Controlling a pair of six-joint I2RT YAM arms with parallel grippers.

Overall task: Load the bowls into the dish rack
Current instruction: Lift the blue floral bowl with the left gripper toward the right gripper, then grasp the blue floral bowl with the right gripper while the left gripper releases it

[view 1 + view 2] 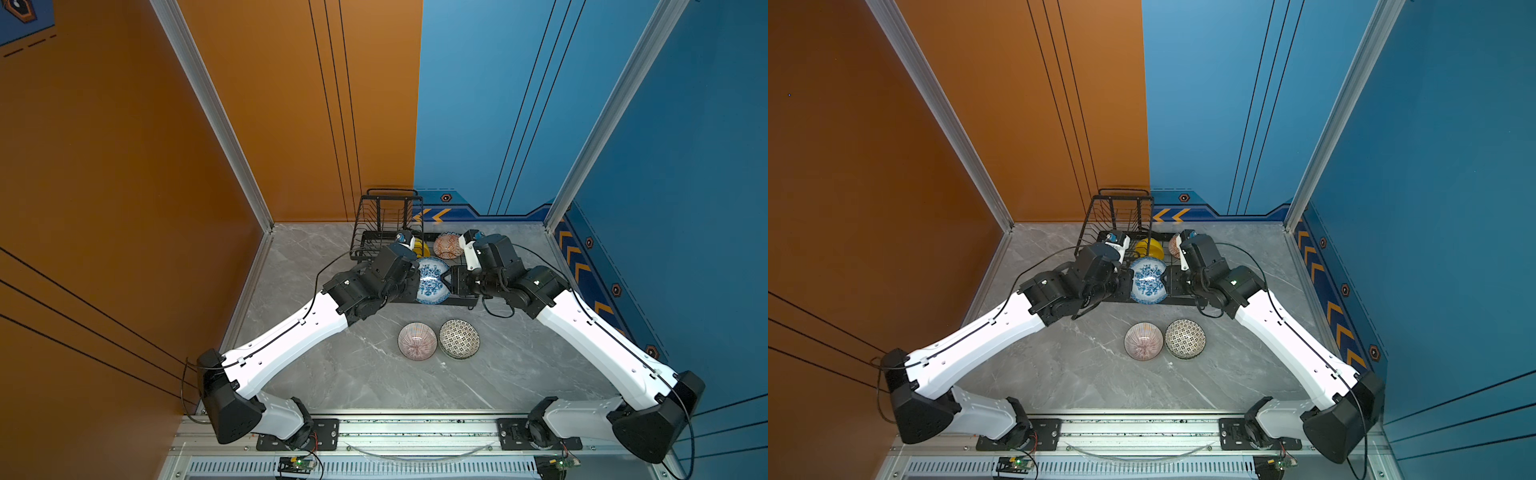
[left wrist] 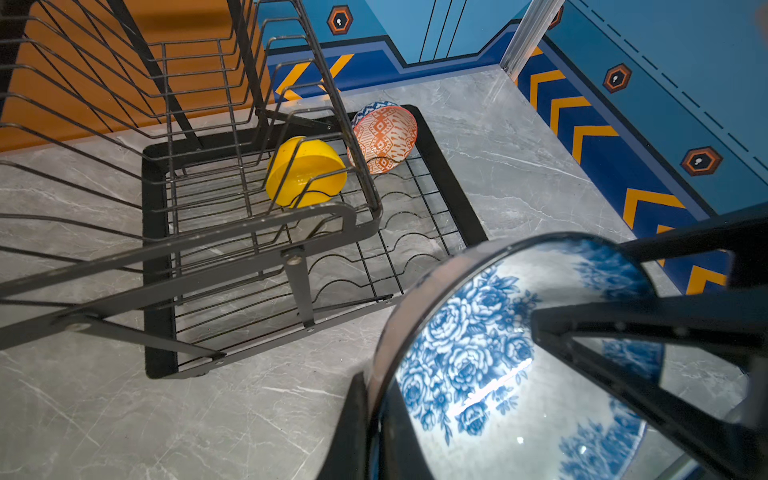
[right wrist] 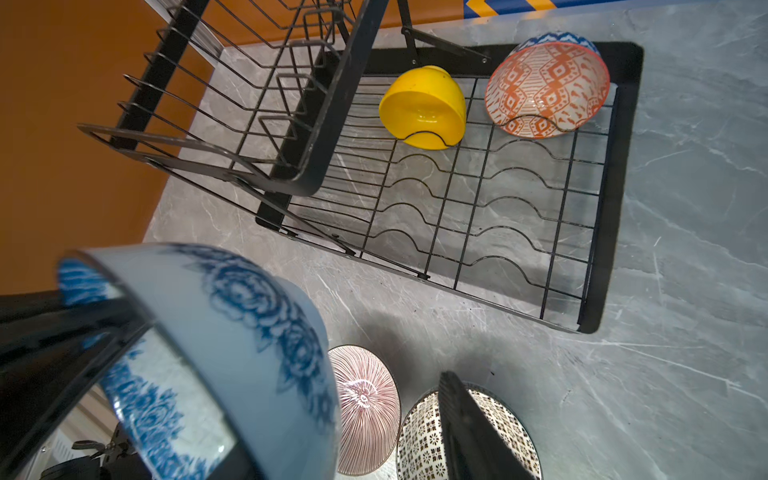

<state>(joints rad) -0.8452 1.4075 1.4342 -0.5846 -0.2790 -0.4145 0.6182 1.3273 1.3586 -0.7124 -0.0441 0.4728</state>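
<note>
The blue-white floral bowl [image 1: 432, 280] [image 1: 1147, 280] hangs tilted over the near end of the black wire dish rack [image 1: 386, 224] [image 1: 1121, 216]. My left gripper [image 1: 417, 279] [image 2: 376, 415] is shut on its left rim. My right gripper [image 1: 446, 278] [image 3: 291, 345] straddles the opposite rim with its jaws open, one finger inside the bowl [image 2: 498, 353] and the outer finger [image 3: 469, 428] apart from its wall. A yellow bowl [image 1: 423, 248] [image 3: 424, 108] and an orange-white bowl [image 1: 446, 245] [image 3: 548, 89] stand on edge in the rack's far slots.
A pink radial-lined bowl [image 1: 417, 340] [image 3: 365, 407] and a black-white geometric bowl [image 1: 459, 338] [image 3: 419, 440] sit side by side on the grey marble table [image 1: 332, 374], nearer than the rack. The rack's raised basket [image 2: 124, 104] stands at its left end. Walls close the back and sides.
</note>
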